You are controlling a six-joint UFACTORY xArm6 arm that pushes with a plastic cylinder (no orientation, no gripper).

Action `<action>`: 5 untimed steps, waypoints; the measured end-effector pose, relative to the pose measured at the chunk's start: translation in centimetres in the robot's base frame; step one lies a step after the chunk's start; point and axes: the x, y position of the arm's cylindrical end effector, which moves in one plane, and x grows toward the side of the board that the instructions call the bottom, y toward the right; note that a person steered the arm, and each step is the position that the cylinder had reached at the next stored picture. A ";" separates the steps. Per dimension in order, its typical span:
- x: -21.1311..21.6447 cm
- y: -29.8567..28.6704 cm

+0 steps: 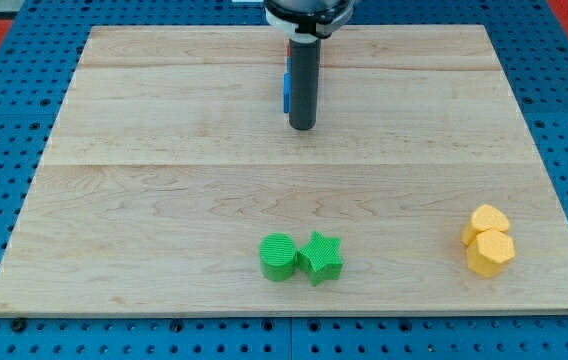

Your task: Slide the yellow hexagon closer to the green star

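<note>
Sitting near the 5 o'clock corner of the wooden board [164, 110], the yellow hexagon [490, 252] is touching a second yellow block [487, 220] that is lying just at its 12 o'clock; we cannot make out that one's shape. We are seeing the green star [320, 257] at about 6 o'clock on the board, well apart from the hexagon, with a green cylinder [278, 257] pressing against its 9 o'clock side. Nothing is standing between hexagon and star. Both are lying close to the view's bottom edge, and the hexagon is also sitting near the view's right edge. Our rod has no claw to open or close, and my tip [303, 127] is hanging near 12 o'clock, far from all four blocks. Red and blue bits [286, 92] are peeking out behind the rod, too hidden to name.
</note>
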 end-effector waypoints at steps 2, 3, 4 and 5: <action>0.2 0.0; 4.3 2.7; 9.1 9.5; 9.8 19.2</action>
